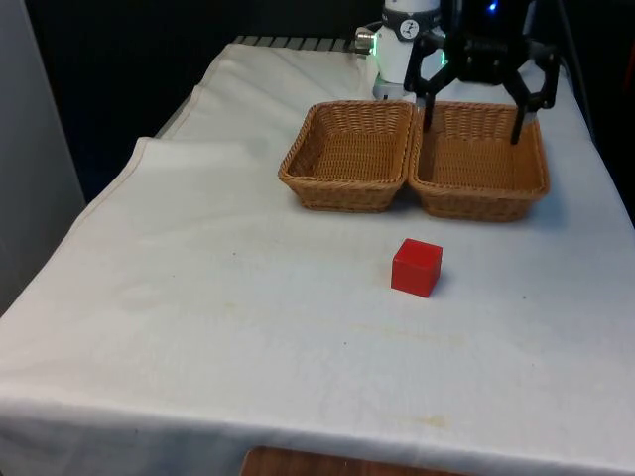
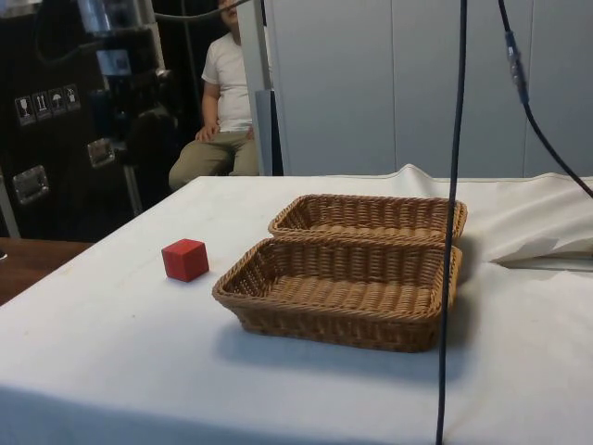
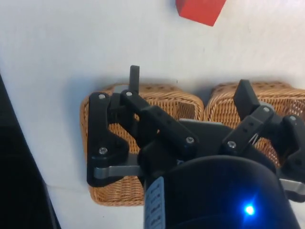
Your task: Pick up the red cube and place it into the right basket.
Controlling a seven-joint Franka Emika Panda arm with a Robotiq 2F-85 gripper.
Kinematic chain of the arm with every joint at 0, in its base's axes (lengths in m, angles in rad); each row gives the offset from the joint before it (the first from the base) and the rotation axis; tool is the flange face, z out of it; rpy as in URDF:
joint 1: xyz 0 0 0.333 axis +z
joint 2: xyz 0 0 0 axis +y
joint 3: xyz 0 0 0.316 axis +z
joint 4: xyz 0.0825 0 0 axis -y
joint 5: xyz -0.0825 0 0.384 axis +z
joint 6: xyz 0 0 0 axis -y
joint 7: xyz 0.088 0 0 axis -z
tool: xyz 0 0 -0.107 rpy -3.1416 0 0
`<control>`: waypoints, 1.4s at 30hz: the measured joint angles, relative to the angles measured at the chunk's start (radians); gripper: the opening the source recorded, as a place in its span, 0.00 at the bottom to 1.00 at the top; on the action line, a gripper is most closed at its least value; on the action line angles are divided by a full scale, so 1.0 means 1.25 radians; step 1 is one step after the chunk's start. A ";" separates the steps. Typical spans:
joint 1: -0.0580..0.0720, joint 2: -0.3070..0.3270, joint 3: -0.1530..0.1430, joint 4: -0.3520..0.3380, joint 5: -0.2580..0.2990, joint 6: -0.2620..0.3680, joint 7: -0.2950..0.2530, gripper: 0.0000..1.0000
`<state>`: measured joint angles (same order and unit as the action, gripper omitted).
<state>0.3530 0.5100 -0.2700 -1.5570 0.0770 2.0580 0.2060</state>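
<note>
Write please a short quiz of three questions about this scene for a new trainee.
1. True or false: the red cube lies inside a basket.
2. Over what does the gripper hover? A) a basket B) the cloth
3. How do the gripper's fingers stand?

Key:
1. False; it lies on the cloth.
2. B, the cloth in front of the baskets.
3. Open, holding nothing.

Red cube [image 3: 200, 10] is cut off, seemingly half, at the edge.
</note>
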 measured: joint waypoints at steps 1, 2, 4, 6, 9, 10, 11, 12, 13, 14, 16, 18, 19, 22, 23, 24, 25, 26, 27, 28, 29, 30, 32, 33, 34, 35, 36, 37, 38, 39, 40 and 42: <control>-0.001 -0.002 -0.001 -0.008 0.002 0.009 -0.003 1.00; -0.002 -0.005 -0.002 -0.018 0.005 0.017 -0.007 1.00; -0.006 -0.010 -0.003 -0.037 0.011 0.034 -0.017 1.00; -0.007 -0.014 -0.004 -0.047 0.014 0.044 -0.022 1.00; -0.012 -0.020 -0.005 -0.078 0.018 0.077 -0.033 1.00; -0.014 -0.019 -0.005 -0.083 0.019 0.083 -0.034 1.00; -0.014 -0.019 -0.005 -0.087 0.022 0.089 -0.036 1.00; -0.016 -0.016 -0.005 -0.094 0.026 0.101 -0.041 1.00; -0.016 -0.016 -0.005 -0.094 0.026 0.101 -0.041 1.00; -0.017 -0.013 -0.005 -0.095 0.029 0.106 -0.042 1.00; -0.018 -0.010 -0.005 -0.096 0.030 0.112 -0.043 1.00; -0.018 -0.001 -0.004 -0.094 0.031 0.119 -0.043 1.00; -0.018 0.004 -0.004 -0.092 0.032 0.122 -0.043 1.00; -0.020 0.028 -0.004 -0.079 0.039 0.132 -0.043 1.00; -0.020 0.028 -0.004 -0.079 0.039 0.132 -0.043 1.00; -0.021 0.034 -0.004 -0.074 0.042 0.133 -0.044 1.00; -0.022 0.041 -0.004 -0.070 0.045 0.133 -0.044 1.00; -0.022 0.046 -0.004 -0.067 0.046 0.133 -0.045 1.00; -0.023 0.050 -0.004 -0.064 0.046 0.133 -0.045 1.00; -0.024 0.054 -0.004 -0.061 0.046 0.133 -0.045 1.00; -0.025 0.054 -0.004 -0.061 0.046 0.133 -0.045 1.00; -0.026 0.056 -0.005 -0.061 0.046 0.133 -0.046 1.00; -0.027 0.057 -0.005 -0.062 0.046 0.133 -0.046 1.00; -0.028 0.057 -0.005 -0.063 0.047 0.133 -0.048 1.00; -0.030 0.058 -0.005 -0.064 0.048 0.133 -0.050 1.00; -0.030 0.058 -0.005 -0.065 0.050 0.133 -0.051 1.00; -0.030 0.059 -0.005 -0.066 0.051 0.133 -0.052 1.00; -0.031 0.062 -0.005 -0.066 0.054 0.134 -0.052 1.00; -0.031 0.065 -0.004 -0.066 0.055 0.134 -0.052 1.00; -0.031 0.067 -0.004 -0.066 0.058 0.136 -0.052 1.00; -0.031 0.070 -0.004 -0.066 0.060 0.138 -0.052 1.00; -0.031 0.074 -0.004 -0.066 0.062 0.142 -0.052 1.00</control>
<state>0.3140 0.6030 -0.2750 -1.6390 0.1540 2.2350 0.1410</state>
